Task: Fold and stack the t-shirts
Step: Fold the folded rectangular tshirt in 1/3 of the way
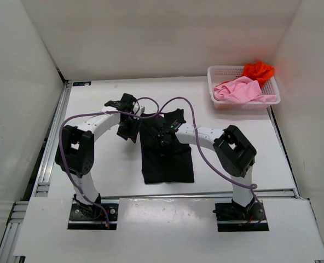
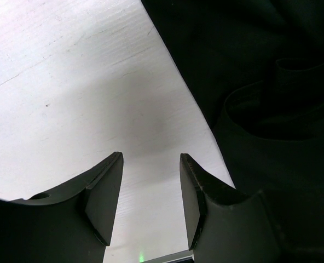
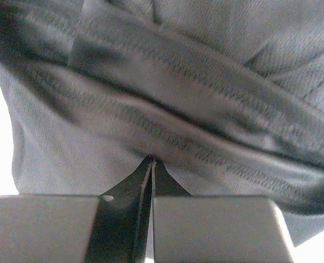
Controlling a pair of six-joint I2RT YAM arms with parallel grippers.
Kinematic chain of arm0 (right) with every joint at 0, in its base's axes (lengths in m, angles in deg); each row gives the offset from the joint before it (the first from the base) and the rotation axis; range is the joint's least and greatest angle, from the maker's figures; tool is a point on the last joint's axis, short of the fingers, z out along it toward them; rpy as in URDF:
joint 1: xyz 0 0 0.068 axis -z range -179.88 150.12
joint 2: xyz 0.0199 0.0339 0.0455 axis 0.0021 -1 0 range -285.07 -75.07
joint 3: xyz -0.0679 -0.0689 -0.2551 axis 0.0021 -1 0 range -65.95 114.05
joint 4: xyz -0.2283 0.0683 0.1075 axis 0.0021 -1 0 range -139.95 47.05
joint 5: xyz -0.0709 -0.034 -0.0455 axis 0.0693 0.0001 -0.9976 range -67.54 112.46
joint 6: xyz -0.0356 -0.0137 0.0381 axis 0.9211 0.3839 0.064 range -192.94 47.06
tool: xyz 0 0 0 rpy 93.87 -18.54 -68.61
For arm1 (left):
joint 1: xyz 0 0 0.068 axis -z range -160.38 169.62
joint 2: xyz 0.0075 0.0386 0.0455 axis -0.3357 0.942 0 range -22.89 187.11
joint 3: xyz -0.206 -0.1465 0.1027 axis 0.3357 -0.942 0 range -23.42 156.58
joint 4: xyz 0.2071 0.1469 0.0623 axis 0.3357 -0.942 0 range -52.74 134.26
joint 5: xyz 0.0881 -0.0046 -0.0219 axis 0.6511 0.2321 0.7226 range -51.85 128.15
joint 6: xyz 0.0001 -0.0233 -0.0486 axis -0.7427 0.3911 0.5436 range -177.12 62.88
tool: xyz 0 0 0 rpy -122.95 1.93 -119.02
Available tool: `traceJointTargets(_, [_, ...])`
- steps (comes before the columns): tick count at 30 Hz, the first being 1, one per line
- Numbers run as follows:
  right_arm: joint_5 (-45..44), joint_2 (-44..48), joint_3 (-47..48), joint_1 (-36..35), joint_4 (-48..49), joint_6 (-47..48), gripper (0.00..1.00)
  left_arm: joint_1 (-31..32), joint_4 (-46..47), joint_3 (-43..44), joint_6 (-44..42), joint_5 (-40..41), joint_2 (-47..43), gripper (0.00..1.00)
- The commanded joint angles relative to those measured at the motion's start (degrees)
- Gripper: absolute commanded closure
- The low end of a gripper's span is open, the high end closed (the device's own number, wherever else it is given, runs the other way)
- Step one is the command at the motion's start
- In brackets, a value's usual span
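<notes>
The white table carried the black short-sleeved cloth t-shirt at its centre, between the two arms, where both could reach it for folding. The garment's long axis ran near to far. Its near end lay flat and square, and its far end was rumpled under the arms; which end bore the collar could not be determined. The white plastic mesh basket stood at the far right corner, well apart, holding the light pink t-shirt and the bright orange-red t-shirt, both unfolded. The right gripper was pinched together, apparently on a stitched fold of the black cloth. The left gripper stood with its jaws apart and empty over bare table, just beside the shirt's left edge.
</notes>
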Motion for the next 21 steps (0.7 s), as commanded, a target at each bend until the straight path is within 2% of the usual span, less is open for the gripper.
traceJointTargets(1, [-2.65, -1.43, 3.78, 1.3, -0.1, -0.23, 0.99, -0.36, 0.69, -0.92, 0.01, -1.57, -1.99, 0.43])
traceJointTargets(9, [-6.08, -3.81, 8.0, 3.15, -1.25, -0.23, 0.99, -0.36, 0.17, -1.46, 0.01, -2.1, -2.52, 0.43])
traceJointTargets(21, [-14.35, -10.66, 20.3, 5.34, -4.32, 2.22, 0.99, -0.36, -0.36, -2.6, 0.01, -3.15, -2.52, 0.43])
